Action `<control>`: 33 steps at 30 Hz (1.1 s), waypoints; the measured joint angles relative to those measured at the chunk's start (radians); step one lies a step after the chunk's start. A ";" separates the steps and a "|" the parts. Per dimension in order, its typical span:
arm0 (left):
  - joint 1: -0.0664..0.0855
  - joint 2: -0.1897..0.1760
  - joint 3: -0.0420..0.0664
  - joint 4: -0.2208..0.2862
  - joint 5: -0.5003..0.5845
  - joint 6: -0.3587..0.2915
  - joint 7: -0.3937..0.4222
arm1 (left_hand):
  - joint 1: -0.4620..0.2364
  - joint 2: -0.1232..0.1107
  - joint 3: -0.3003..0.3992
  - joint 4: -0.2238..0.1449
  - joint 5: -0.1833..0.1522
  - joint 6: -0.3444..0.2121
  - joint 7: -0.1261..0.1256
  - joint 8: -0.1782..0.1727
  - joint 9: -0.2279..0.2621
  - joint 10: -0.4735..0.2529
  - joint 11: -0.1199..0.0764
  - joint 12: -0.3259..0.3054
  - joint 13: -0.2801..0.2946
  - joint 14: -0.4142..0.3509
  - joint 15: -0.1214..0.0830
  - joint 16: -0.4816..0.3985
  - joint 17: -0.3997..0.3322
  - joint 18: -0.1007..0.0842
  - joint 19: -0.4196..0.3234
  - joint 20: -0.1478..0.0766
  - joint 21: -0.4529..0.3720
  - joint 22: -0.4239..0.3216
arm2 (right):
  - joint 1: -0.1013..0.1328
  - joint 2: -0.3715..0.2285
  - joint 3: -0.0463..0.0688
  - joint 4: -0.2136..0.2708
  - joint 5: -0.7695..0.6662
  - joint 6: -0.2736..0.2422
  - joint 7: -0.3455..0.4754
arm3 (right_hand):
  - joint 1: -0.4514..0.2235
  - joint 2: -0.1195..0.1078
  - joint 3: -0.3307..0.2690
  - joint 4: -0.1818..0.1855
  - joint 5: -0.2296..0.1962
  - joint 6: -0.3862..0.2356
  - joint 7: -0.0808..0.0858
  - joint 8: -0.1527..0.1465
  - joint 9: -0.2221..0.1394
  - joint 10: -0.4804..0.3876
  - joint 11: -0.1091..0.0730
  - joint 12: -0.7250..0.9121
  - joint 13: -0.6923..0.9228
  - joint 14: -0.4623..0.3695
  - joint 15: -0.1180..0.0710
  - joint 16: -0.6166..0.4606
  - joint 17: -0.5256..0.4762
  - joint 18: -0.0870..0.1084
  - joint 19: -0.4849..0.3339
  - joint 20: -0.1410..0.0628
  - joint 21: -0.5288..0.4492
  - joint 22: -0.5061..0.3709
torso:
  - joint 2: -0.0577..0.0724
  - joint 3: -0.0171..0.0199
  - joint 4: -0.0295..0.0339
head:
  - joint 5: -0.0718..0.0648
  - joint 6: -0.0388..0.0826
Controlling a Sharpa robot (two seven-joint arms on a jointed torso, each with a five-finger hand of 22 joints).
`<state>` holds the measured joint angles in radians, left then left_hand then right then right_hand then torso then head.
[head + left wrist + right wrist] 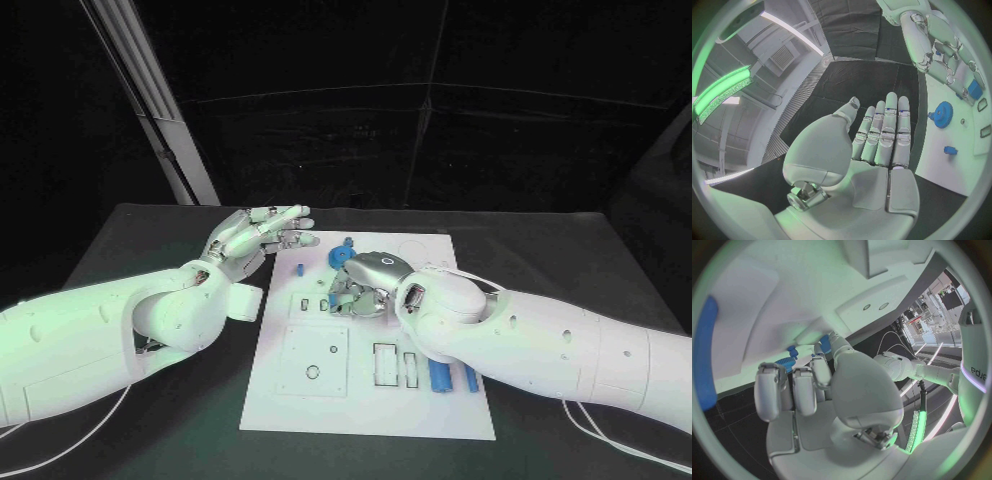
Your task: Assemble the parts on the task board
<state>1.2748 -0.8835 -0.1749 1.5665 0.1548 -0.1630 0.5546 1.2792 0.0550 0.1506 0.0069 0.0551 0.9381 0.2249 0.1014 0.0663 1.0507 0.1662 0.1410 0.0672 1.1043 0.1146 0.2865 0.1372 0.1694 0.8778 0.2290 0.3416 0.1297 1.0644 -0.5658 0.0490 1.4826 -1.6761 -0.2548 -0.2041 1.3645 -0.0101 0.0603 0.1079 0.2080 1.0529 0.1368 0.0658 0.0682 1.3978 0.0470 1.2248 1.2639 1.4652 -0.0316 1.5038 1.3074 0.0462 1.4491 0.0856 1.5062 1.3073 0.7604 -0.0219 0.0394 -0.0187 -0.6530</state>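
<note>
- Left hand [257, 235]: I see it flat, fingers straight and together, nothing held, hovering just off the board's [289, 400] left edge.
- Right hand [368, 285]: palm down over mid-board, fingers curled under; can't tell if they hold anything.
- Blue gear [340, 257] sits on the board just beyond the right hand, small blue peg [300, 269] between the hands.
- Two blue bars [440, 376] lie on the board beside the right forearm.
</note>
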 measured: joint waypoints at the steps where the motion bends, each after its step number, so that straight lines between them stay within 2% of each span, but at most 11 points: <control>1: 0.000 0.000 0.000 0.000 0.000 0.000 0.000 | 0.000 0.000 0.000 0.000 0.000 0.000 0.000 0.000 0.000 0.000 0.000 0.000 0.000 0.000 0.000 0.000 0.000 0.000 0.000 0.000 0.000 0.000 | 0.000 0.000 0.000 0.000 -0.001 0.000 -0.001 | 0.002 -0.007 0.000 0.000 0.001 -0.007 0.000 0.000 -0.001 -0.009 0.001 -0.008 -0.008 0.003 0.003 -0.003 0.000 0.000 -0.004 0.004 -0.004 0.000 | 0.000 0.0000 -0.0001 | -0.001 0.000; 5: 0.000 0.000 0.000 -0.001 0.000 0.001 0.000 | 0.000 0.000 0.000 0.000 0.000 0.000 0.000 0.000 0.000 0.000 0.000 0.000 0.000 0.000 0.000 0.000 0.000 0.000 0.000 0.000 0.000 0.000 | -0.001 -0.001 0.000 0.000 -0.002 -0.002 -0.004 | -0.002 -0.018 0.000 0.000 0.001 -0.041 0.008 0.000 -0.001 -0.019 0.012 -0.022 -0.019 0.000 0.011 -0.006 0.000 0.000 -0.009 0.009 -0.008 0.000 | 0.000 0.0000 -0.0001 | -0.003 0.001; 8: 0.000 0.000 0.000 -0.001 0.000 0.001 0.000 | 0.000 0.000 0.000 0.000 0.000 0.000 0.000 0.000 0.000 0.000 0.000 0.000 0.000 0.000 0.000 0.000 0.000 0.000 0.000 0.000 0.000 0.000 | -0.001 -0.001 -0.001 0.000 -0.003 -0.003 -0.004 | -0.014 -0.044 -0.003 0.003 0.001 -0.068 0.012 0.000 -0.002 -0.030 0.016 -0.032 -0.026 0.002 0.012 -0.008 0.000 0.000 -0.014 0.014 -0.012 0.000 | 0.000 0.0001 0.0000 | -0.004 0.001; 12: 0.000 0.000 0.000 -0.001 0.000 0.001 0.000 | 0.000 0.000 0.000 0.000 0.000 0.000 0.000 0.000 0.000 0.000 0.000 0.000 0.000 0.000 0.000 0.000 0.000 0.000 0.000 0.000 0.000 0.000 | -0.002 -0.001 -0.001 0.001 -0.004 -0.006 -0.005 | -0.039 -0.069 -0.021 0.021 0.001 -0.089 0.021 0.001 -0.001 -0.030 0.016 -0.032 -0.029 0.002 0.019 -0.012 0.000 0.000 -0.018 0.018 -0.012 0.001 | 0.000 0.0000 0.0000 | -0.004 0.000; 20: 0.000 0.000 0.000 -0.001 0.000 0.001 -0.001 | 0.000 0.000 0.000 0.000 0.000 0.000 0.000 0.000 0.000 0.000 0.000 0.000 0.000 0.000 0.000 0.000 0.000 0.000 0.000 0.000 0.000 -0.001 | -0.002 -0.002 -0.002 0.000 -0.005 -0.011 -0.011 | -0.056 -0.087 -0.040 0.040 -0.004 -0.096 0.021 0.000 0.001 -0.033 0.019 -0.032 -0.031 0.002 0.019 -0.012 0.000 0.000 -0.022 0.022 -0.016 0.001 | 0.000 0.0000 0.0000 | -0.005 -0.001; 24: 0.000 0.000 0.000 -0.002 0.000 0.001 -0.001 | 0.000 0.000 0.000 0.000 0.000 0.000 0.000 0.000 0.000 0.000 0.000 0.000 0.000 0.000 0.000 0.000 0.000 0.000 0.000 0.000 0.000 -0.001 | -0.005 -0.012 -0.002 0.010 -0.005 -0.030 -0.012 | -0.073 -0.104 -0.065 0.069 -0.004 -0.107 0.025 0.000 0.002 -0.037 0.023 -0.032 -0.031 0.002 0.026 -0.017 0.000 0.000 -0.022 0.022 -0.016 0.001 | 0.000 0.0000 0.0000 | -0.005 -0.001; 27: 0.000 0.001 0.000 -0.004 0.000 0.001 -0.002 | 0.000 0.000 0.003 -0.003 0.000 0.004 0.004 0.000 0.000 0.000 0.000 -0.006 0.000 0.012 -0.004 -0.003 0.004 0.000 0.004 -0.003 0.000 -0.002 | -0.011 -0.033 -0.002 0.033 -0.001 -0.070 -0.003 | -0.079 -0.114 -0.091 0.096 -0.004 -0.119 0.027 0.000 0.002 -0.037 0.023 -0.037 -0.033 0.002 0.026 -0.017 0.000 0.000 -0.025 0.025 -0.020 0.001 | 0.000 0.0001 0.0000 | -0.004 -0.001; 30: 0.000 0.000 0.000 -0.009 -0.004 0.002 -0.010 | 0.000 0.000 0.004 -0.004 0.000 0.020 -0.008 0.000 0.000 0.023 -0.011 -0.006 0.000 0.051 -0.014 -0.001 0.018 0.000 0.037 -0.012 0.010 0.000 | -0.014 -0.065 -0.002 0.060 0.017 -0.117 0.026 | -0.070 -0.123 -0.103 0.117 -0.004 -0.134 0.030 0.000 0.002 -0.040 0.026 -0.037 -0.036 0.002 0.026 -0.023 0.000 0.000 -0.029 0.029 -0.022 0.001 | -0.001 0.0011 0.0000 | -0.001 0.000; 31: 0.000 -0.001 0.000 -0.013 -0.011 0.004 -0.018 | -0.008 -0.006 0.004 -0.004 0.000 0.035 -0.013 0.000 0.001 0.044 -0.018 -0.006 0.001 0.086 -0.025 0.012 0.030 0.000 0.060 -0.021 0.024 0.005 | -0.014 -0.083 -0.001 0.071 0.036 -0.134 0.050 | -0.055 -0.117 -0.103 0.120 -0.004 -0.138 0.033 0.000 0.002 -0.047 0.033 -0.049 -0.046 -0.001 0.029 -0.032 0.000 0.000 -0.042 0.032 -0.032 0.001 | -0.001 0.0012 0.0000 | 0.000 0.000; 33: 0.000 -0.004 0.000 -0.020 -0.029 0.010 -0.038 | -0.037 -0.016 -0.009 0.009 0.000 0.053 -0.027 0.000 0.002 0.084 -0.033 0.001 0.007 0.161 -0.045 0.050 0.058 0.000 0.110 -0.041 0.053 0.017 | -0.015 -0.112 0.002 0.088 0.077 -0.152 0.096 | -0.026 -0.099 -0.100 0.117 -0.004 -0.146 0.032 0.000 0.002 -0.080 0.032 -0.094 -0.082 -0.002 0.030 -0.053 0.000 0.002 -0.076 0.032 -0.053 -0.014 | -0.002 0.0015 -0.0001 | 0.002 0.002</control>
<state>1.2748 -0.8877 -0.1750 1.5468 0.1255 -0.1533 0.5171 1.2426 0.0390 0.1419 0.0155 0.0551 0.9910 0.1976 0.1014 0.0683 1.1342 0.1336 0.1423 0.0745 1.2653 0.0693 0.3361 0.1950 0.1692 0.9877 0.1877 0.3948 0.1465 1.0497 -0.6776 0.0505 1.5705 -1.5994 -0.4067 -0.1082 1.3387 -0.1096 -0.0399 0.2246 0.2038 0.9068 0.1690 0.0660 0.0698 1.3183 0.0794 1.1310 1.1818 1.4631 -0.0015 1.4508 1.3073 0.0482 1.3727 0.1173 1.4534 1.2931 0.7581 -0.0203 0.0393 -0.0165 -0.6515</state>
